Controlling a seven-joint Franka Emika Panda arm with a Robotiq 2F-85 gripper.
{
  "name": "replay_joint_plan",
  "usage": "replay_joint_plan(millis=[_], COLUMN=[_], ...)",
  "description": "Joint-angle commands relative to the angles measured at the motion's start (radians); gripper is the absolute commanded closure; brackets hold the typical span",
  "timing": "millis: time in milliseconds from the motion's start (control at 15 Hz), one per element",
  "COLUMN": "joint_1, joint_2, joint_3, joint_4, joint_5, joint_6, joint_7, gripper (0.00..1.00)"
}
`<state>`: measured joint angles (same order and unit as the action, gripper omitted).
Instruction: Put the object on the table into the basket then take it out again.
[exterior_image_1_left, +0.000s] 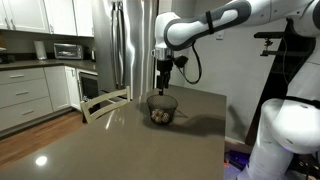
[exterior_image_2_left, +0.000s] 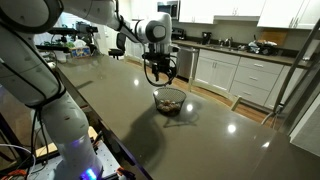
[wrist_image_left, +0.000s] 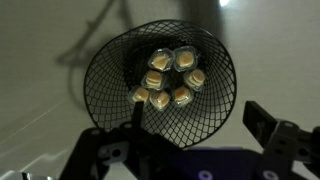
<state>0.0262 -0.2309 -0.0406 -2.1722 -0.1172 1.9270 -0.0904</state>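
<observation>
The round dark wire-mesh basket stands on the glossy dark table and shows in both exterior views. Inside it lies the object, a pale cream-beige cluster of small roundish lumps, resting on the basket floor. My gripper hangs straight above the basket, open and empty. In the wrist view its left finger lies over the basket's near rim and its right finger lies outside the rim. In the exterior views the gripper is a little above the basket's rim.
A kitchen counter with white cabinets and a steel refrigerator stand beyond the table. A white chair back is at the table's far edge. My own white robot body stands close by.
</observation>
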Motion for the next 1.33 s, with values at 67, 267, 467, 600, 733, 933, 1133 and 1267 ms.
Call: replay_joint_plan(millis=[67, 267, 467, 600, 733, 933, 1133, 1267], joint_1=[-0.015, -0.017, -0.020, -0.027, -0.035, -0.044, -0.049, -0.055], joint_2=[-0.020, -0.021, -0.021, -0.021, -0.020, -0.017, -0.013, -0.010], joint_3=[-0.012, -0.027, -0.038, -0.038, -0.036, -0.034, -0.031, -0.028], joint_4=[-0.036, -0.049, -0.068, -0.084, -0.105, -0.139, -0.181, -0.207], joint_5=[0.069, 0.123, 0.163, 0.143, 0.126, 0.104, 0.081, 0.053], joint_6=[-0.010, -0.010, -0.003, 0.013, 0.042, 0.107, 0.202, 0.273], joint_7=[-0.016, -0.027, -0.027, -0.015, -0.016, -0.013, -0.005, 0.007], gripper=[0.00, 0.00, 0.00, 0.02, 0.00, 0.00, 0.00, 0.00])
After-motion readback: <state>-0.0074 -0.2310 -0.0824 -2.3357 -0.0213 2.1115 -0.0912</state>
